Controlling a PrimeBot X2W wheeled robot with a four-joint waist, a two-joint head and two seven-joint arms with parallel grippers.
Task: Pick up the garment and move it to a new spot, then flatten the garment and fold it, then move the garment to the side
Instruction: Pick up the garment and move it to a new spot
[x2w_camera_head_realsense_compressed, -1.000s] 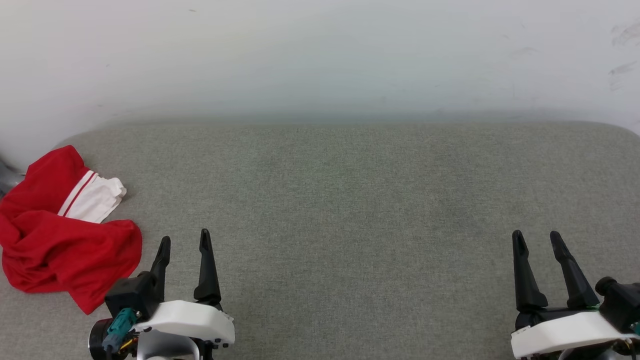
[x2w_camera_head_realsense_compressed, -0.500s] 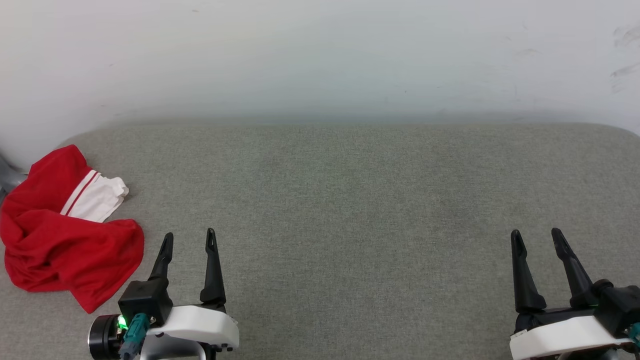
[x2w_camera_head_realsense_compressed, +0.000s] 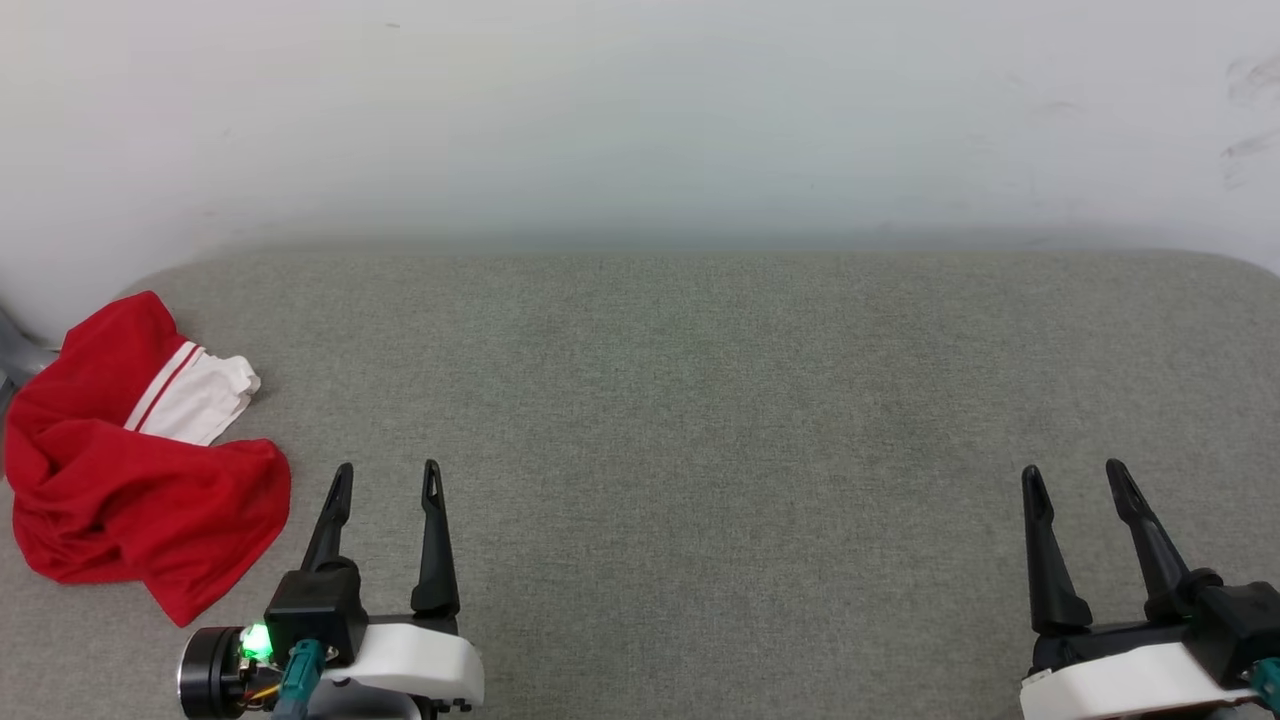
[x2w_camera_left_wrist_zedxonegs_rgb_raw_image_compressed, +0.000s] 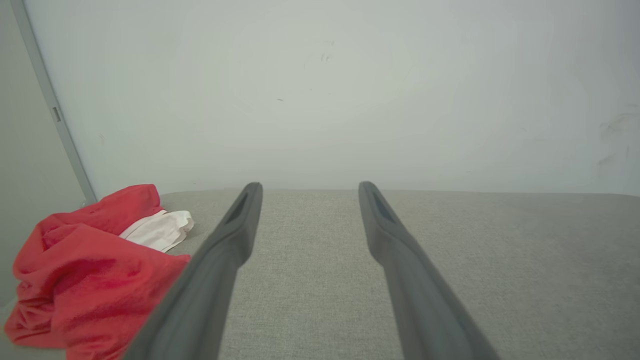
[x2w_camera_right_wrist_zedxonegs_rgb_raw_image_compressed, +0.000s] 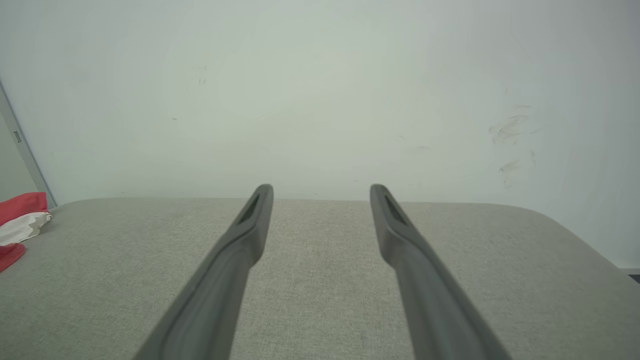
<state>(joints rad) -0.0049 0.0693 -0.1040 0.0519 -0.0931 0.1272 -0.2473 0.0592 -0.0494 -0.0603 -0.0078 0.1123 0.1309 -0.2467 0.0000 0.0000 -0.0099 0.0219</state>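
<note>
Red garment (x2w_camera_head_realsense_compressed: 130, 470) lay crumpled at lower left of head view, at the left edge of the desk (x2w_camera_head_realsense_compressed: 700, 400), white sleeve on top. Fingers of left gripper (x2w_camera_head_realsense_compressed: 388, 478) were spread and empty, just right of the heap, not touching. Fingers of right gripper (x2w_camera_head_realsense_compressed: 1075, 478) were spread and empty at lower right, well apart. Risk: a pinch on bunched folds may catch one layer only, so cloth drags or slides off the edge. Desk had a grey woven cover. Wall (x2w_camera_head_realsense_compressed: 640, 120) was white, scuffed at upper right.
</note>
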